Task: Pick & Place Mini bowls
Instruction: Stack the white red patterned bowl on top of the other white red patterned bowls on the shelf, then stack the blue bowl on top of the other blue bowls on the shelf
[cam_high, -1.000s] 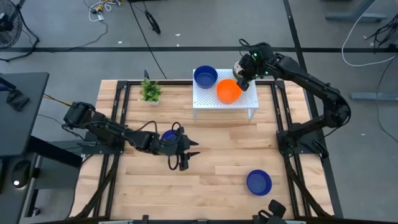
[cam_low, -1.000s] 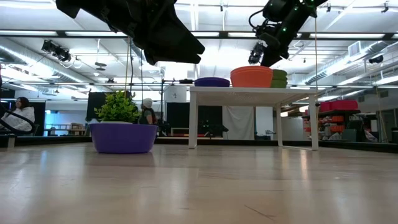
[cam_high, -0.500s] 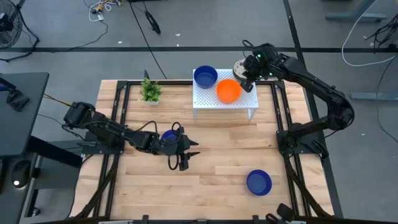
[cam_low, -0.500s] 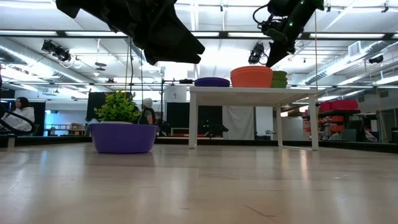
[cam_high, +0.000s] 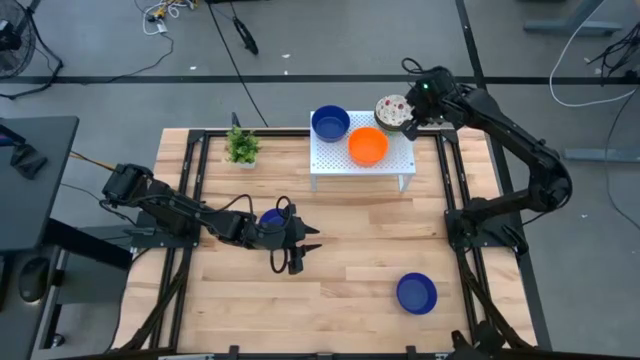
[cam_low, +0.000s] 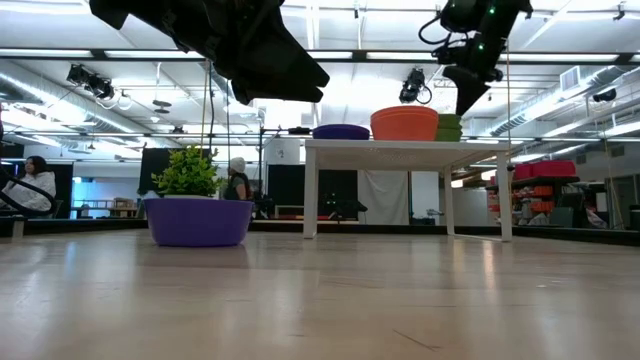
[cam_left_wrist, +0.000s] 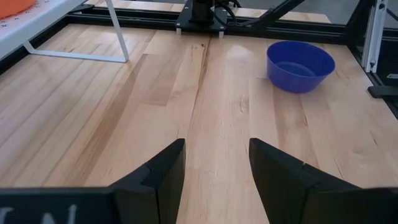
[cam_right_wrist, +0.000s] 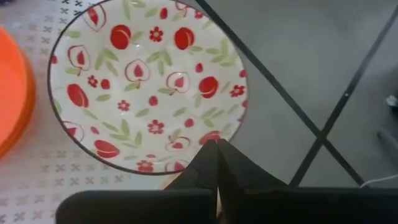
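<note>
On the wooden table (cam_high: 340, 250) a white perforated stand (cam_high: 361, 158) sits near the far edge, and on it rest a blue mini bowl (cam_high: 330, 123) and an orange mini bowl (cam_high: 368, 146), side by side and close to each other. At the stand's far right corner sits a white mini bowl with a red and green flower pattern (cam_high: 391, 109), its rim reaching out past the stand's edge. The right end effector (cam_high: 412, 122) hangs just beside that patterned bowl, on its right side, above the corner of the stand; in the right wrist view its two dark fingers (cam_right_wrist: 214, 163) are pressed together with nothing between them, their tips lying right at the patterned bowl's rim (cam_right_wrist: 149, 87). In the low view it hovers above the stand, to the right of the orange bowl (cam_low: 404, 123). The left end effector (cam_high: 303, 247) waits over the middle-left part of the table, its fingers spread apart and empty, with bare wood showing between them in the left wrist view. Another blue mini bowl (cam_high: 271, 218) lies on the table just beside the left arm's wrist, partly hidden by it. A further blue mini bowl (cam_high: 416, 293) stands alone near the front right of the table, well apart from both arms. A small green potted plant (cam_high: 241, 146) stands left of the stand
</note>
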